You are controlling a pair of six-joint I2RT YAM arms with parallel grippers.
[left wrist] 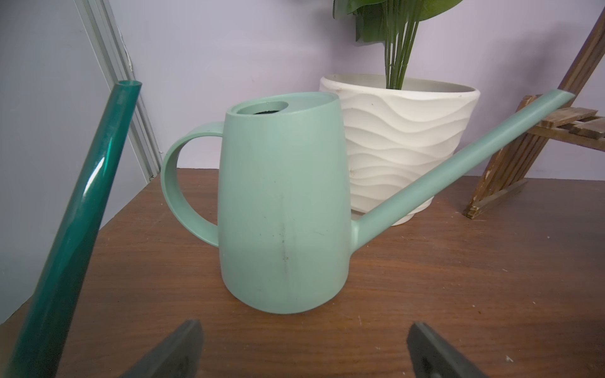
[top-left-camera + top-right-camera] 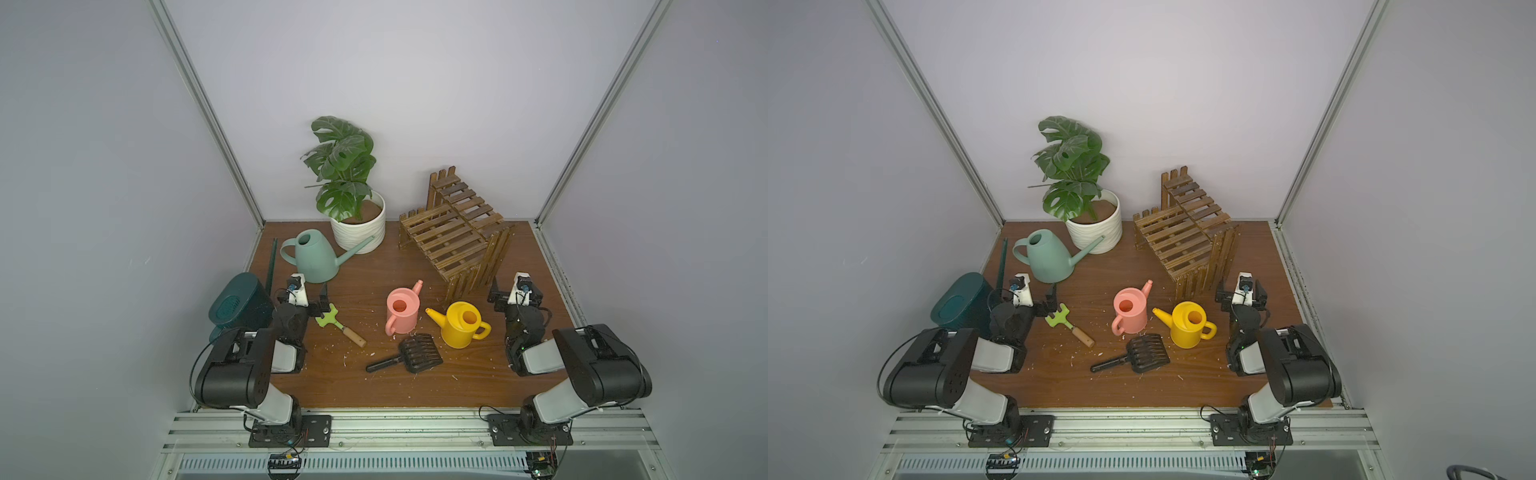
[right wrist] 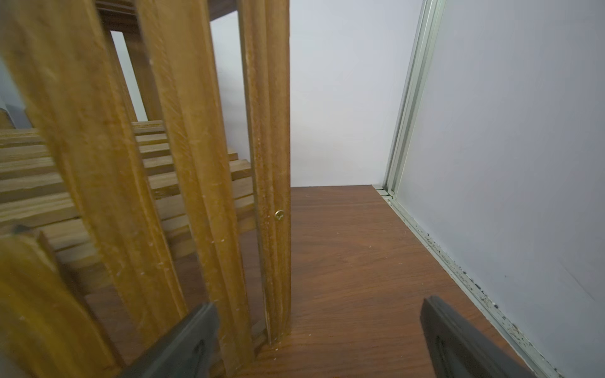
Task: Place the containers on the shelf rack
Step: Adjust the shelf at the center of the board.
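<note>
Straight ahead of the left gripper [image 1: 304, 337], jaws wide and empty, stands the sage can [image 1: 281, 209], whose long spout could snag the plant pot [image 1: 402, 147] or shelf rack [image 2: 453, 237] when lifted. That rack's side panel, close by the right gripper [image 3: 317, 307], its jaws also wide and empty, could be knocked askew. Four cans in all: this one, the teal can [image 2: 241, 305] outside the left jaws, the pink can [image 2: 402, 311] and yellow can [image 2: 461, 324] between the grippers; one rack, bare.
</note>
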